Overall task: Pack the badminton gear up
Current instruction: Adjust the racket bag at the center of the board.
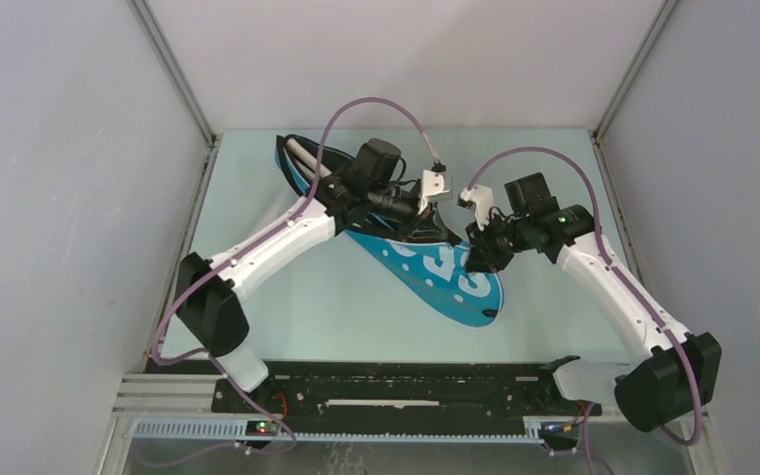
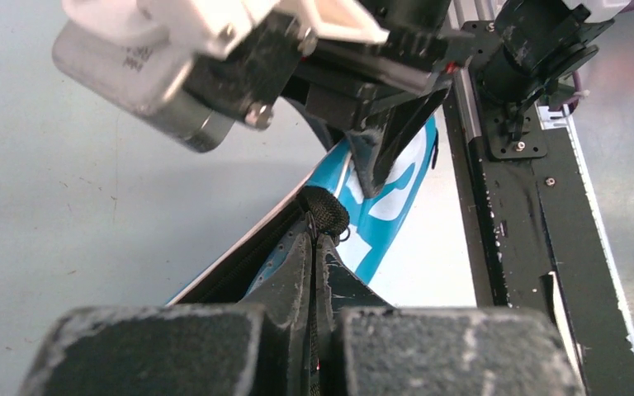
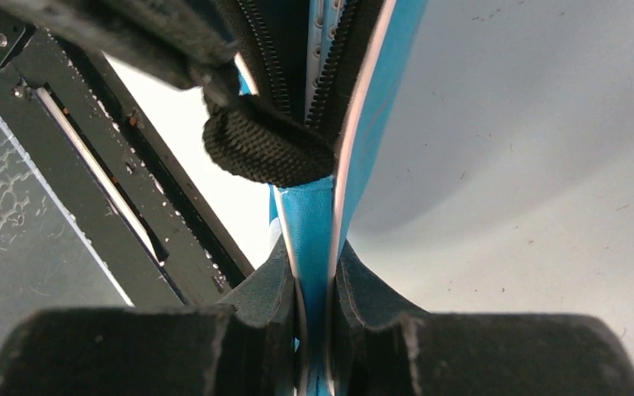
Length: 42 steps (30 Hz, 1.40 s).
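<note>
Centre frame from above, the blue racket bag (image 1: 445,282) lies diagonally. Left wrist view: left gripper (image 2: 314,247) jaws pressed together on the black zip tab (image 2: 324,210). Right wrist view: right gripper (image 3: 314,256) pinches the bag's edge. Zipping likely; next, draw the tab along steadily.

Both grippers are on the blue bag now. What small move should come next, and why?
Probably the left gripper should draw slowly along the zipper, away from the right gripper. Its jaws are shut on something thin by the black webbing tab, likely the zip pull; the right jaws pinch the edge of the blue bag, and the zipper teeth stand apart.
</note>
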Tool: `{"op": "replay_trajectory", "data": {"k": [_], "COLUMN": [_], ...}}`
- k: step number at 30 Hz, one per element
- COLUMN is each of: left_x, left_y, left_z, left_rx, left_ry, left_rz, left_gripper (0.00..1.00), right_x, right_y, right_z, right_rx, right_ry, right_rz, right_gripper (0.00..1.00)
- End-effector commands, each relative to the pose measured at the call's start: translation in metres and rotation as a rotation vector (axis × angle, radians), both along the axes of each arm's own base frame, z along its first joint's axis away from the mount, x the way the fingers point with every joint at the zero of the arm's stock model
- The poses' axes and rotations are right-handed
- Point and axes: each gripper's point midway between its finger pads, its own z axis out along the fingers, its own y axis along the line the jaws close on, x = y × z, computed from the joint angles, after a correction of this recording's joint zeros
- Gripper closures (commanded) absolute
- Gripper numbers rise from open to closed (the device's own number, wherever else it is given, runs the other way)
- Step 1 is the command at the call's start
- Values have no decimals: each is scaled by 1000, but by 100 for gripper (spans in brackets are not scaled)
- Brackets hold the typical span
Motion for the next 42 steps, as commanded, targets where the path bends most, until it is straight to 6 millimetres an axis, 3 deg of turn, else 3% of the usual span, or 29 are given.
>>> {"op": "replay_trajectory", "data": {"k": [1, 8, 17, 26, 32, 42], "left_x": [-21, -38, -48, -48, -57, -51], "left_y": [8, -7, -25, -37, -38, -20], "left_z": [33, 23, 17, -8, -22, -46], "left_rx": [-42, -69, -129, -101, -83, -32], "left_ry": [12, 249, 415, 395, 364, 158], "left_rz": [23, 73, 130, 151, 134, 137], "left_gripper": [100, 100, 98, 92, 69, 58], "right_x": [22, 41, 56, 57, 61, 61], "right_y": [-20, -24, -27, -21, -22, -18], "right_z": [-1, 14, 13, 16, 16, 22], "right_rx": [-96, -83, -66, -25, -31, 5], "right_ry": [-119, -231, -310, -339, -366, -394], "right_rz": [-86, -173, -242, -232, -233, -208], "right_gripper": [100, 100, 100, 100, 100, 100]}}
